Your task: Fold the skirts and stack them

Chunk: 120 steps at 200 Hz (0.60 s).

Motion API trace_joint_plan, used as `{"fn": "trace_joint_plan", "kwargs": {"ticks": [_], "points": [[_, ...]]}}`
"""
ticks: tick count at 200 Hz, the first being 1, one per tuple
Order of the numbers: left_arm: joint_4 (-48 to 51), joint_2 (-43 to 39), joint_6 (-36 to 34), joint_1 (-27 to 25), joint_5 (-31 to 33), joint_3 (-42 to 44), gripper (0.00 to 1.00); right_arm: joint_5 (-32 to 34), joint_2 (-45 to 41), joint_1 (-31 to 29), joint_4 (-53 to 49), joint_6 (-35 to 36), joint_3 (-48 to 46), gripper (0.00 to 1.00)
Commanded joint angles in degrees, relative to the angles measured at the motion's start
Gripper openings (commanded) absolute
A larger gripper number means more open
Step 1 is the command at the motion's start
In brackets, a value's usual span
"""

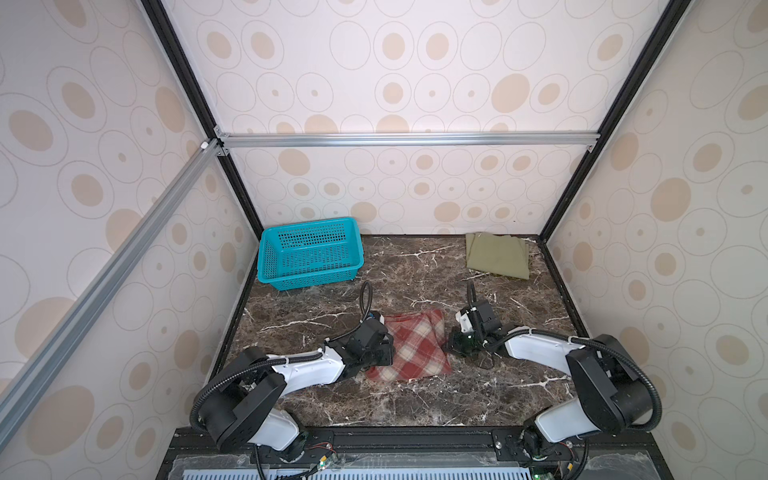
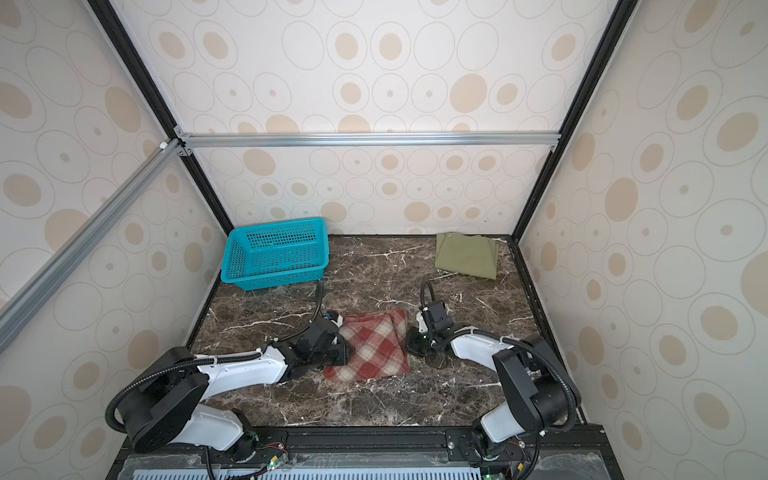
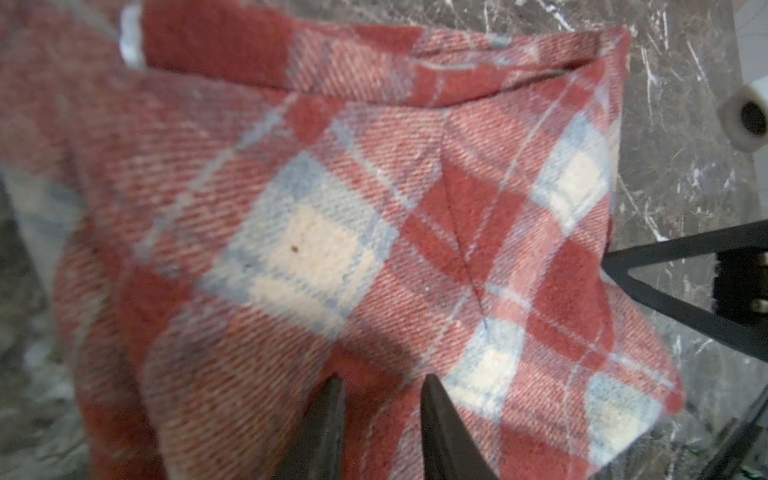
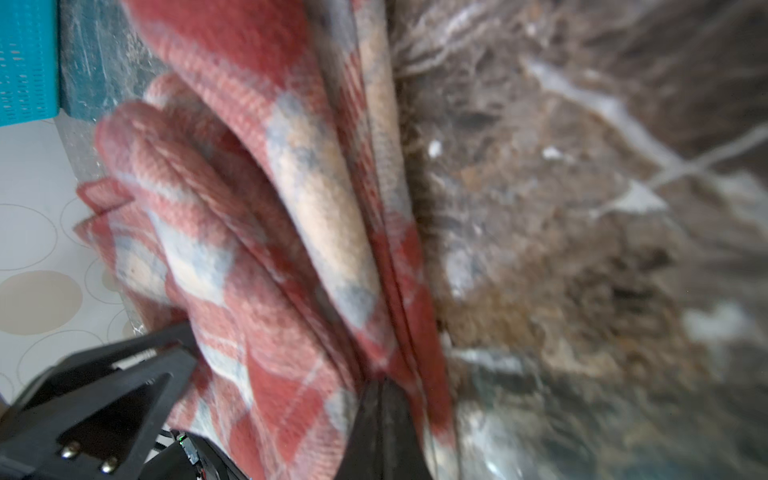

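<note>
Look at your left arm [image 1: 307, 368], mounted at the near edge of the bench [image 1: 415, 399]: glossy white shells, black joint housings, a ribbed black cable [image 1: 199, 399] looping round the base joint. Your right arm [image 1: 540, 347] matches, part for part. Left tool [image 3: 380, 380] and right tool [image 4: 380, 384]: dark tapered fingers. Two silver screws [image 4: 70, 451] glint on a black triangular bracket [image 4: 104, 395].

The basket [image 1: 309, 257] sits on the bench [image 1: 415, 270] at the back left; the back skirt [image 1: 496, 255] lies at the back right; the front skirt [image 1: 417, 347] lies in the middle, nearer the front; the left gripper [image 1: 384, 353] is at its left side; the right gripper [image 1: 455, 343] is at its right side.
</note>
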<state>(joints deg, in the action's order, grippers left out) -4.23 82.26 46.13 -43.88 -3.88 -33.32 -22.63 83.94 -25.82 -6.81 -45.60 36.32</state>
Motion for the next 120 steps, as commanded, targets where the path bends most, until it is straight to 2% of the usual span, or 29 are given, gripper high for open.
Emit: {"fn": "trace_joint_plan", "kwargs": {"ticks": [1,24,39,68,120], "points": [[4.21,-3.17,-3.13,0.58,3.71,-2.71,0.41,3.25,-4.04,-0.36,-6.09,0.80,2.54,0.00],[6.68,-8.51,-3.21,0.72,4.84,-3.56,0.48,3.25,-6.06,-0.32,-8.88,2.85,6.47,0.00],[8.70,-10.54,-3.30,0.66,4.19,-4.01,0.50,1.90,-5.57,-0.33,-8.94,3.77,8.55,0.00],[10.40,-11.76,-1.82,0.67,0.64,-2.30,0.46,-0.89,-2.38,-0.42,-7.05,5.13,11.86,0.00],[5.83,-12.37,2.05,0.71,-3.95,4.24,0.42,-5.38,5.78,-1.08,-0.83,5.05,14.70,0.00]]}}
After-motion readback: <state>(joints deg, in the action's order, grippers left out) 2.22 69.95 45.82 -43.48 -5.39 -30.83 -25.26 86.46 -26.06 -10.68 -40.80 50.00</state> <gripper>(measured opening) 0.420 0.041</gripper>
